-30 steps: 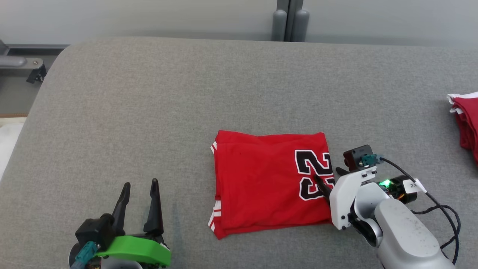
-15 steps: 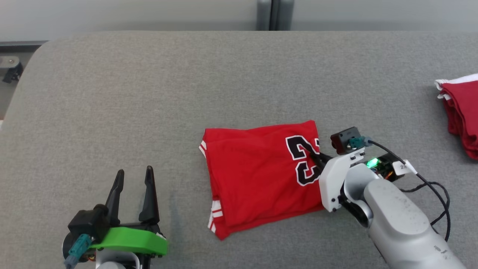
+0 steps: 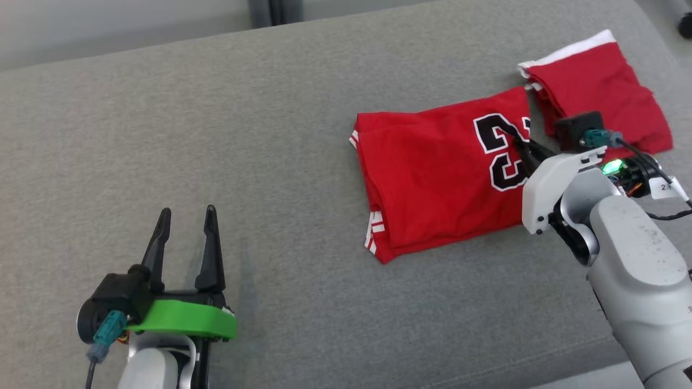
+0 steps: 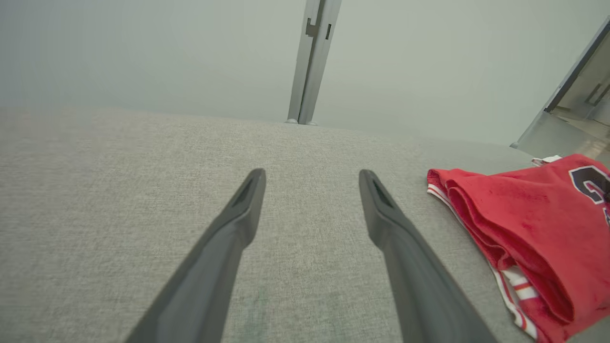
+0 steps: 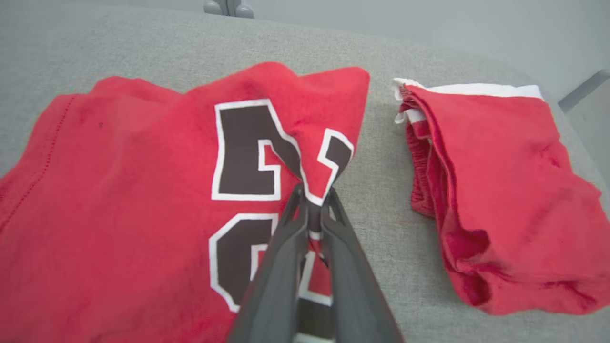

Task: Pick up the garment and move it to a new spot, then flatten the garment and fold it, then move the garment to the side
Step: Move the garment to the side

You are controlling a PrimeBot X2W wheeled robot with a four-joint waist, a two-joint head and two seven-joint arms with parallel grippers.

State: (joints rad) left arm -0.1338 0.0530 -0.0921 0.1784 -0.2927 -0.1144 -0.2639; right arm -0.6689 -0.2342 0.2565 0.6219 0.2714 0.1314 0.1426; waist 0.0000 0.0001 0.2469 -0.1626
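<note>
Garment (image 3: 443,178) — the folded red jersey with the black number outlined in white — is lying on the grey cloth surface (image 3: 216,108), towards the right of the scene. We are pinching its right edge, just at the number, with our right gripper (image 3: 523,146); in the right wrist view the two dark fingers (image 5: 279,276) are pressing together on a bunched tuck of the red fabric. Farther right and a little farther away, a second folded red piece (image 3: 594,92) with a white band is lying just beside the jersey, a narrow strip of grey showing between them. Our left gripper (image 3: 187,216) is hanging at the near left, well apart from the cloth — its fingers are standing wide with nothing between them.
</note>
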